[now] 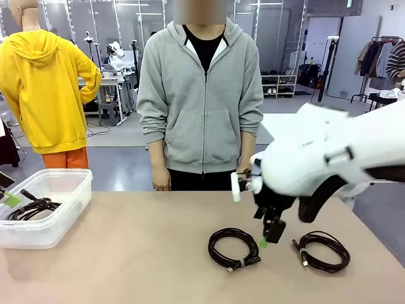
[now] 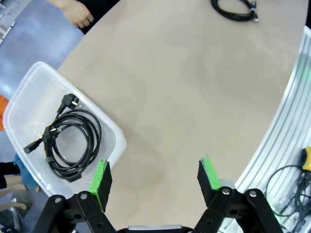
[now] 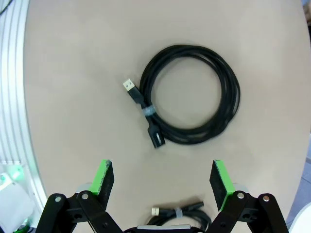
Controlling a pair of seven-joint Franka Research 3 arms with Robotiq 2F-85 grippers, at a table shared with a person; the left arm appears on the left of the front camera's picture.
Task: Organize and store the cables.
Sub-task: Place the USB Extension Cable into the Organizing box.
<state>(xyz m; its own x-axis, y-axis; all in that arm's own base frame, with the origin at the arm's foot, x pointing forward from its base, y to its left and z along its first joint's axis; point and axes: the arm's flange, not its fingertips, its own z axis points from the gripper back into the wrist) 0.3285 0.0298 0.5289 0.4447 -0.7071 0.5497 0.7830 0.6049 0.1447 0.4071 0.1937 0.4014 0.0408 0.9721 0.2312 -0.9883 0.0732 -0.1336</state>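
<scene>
Beige tabletop [image 1: 126, 266] is what everything's sitting on, pretty plain. Closest in, near the middle-right of it, two thin black cables are each wound into a round coil, one [image 1: 214, 249] a bit left of the other [image 1: 345, 252], lying apart, not touching

Right gripper [image 1: 269, 235] on the white arm hangs well above the table, roughly over the gap between those two coils. From its wrist camera the right gripper [image 3: 161, 171] has its green pads spread wide with nothing between them. One coil [image 3: 147, 110] lies flat beyond the fingertips, with a small tie and a silver USB plug sticking out, and a bit of another tied cable [image 3: 177, 212] peeks in at the bottom edge

Over at the left edge sits a clear plastic storage bin [image 1: 63, 183] with a third black coiled cable [image 1: 31, 208] lying inside. The left gripper [image 2: 154, 171] hovers above the table right beside that bin [image 2: 116, 141], jaws also wide apart and empty, one pad over the bin's rim. The coil in there [image 2: 96, 131] has a chunky power plug

At the far side a person in a grey zip hoodie [image 1: 199, 95] stands at the table edge, arms down
</scene>
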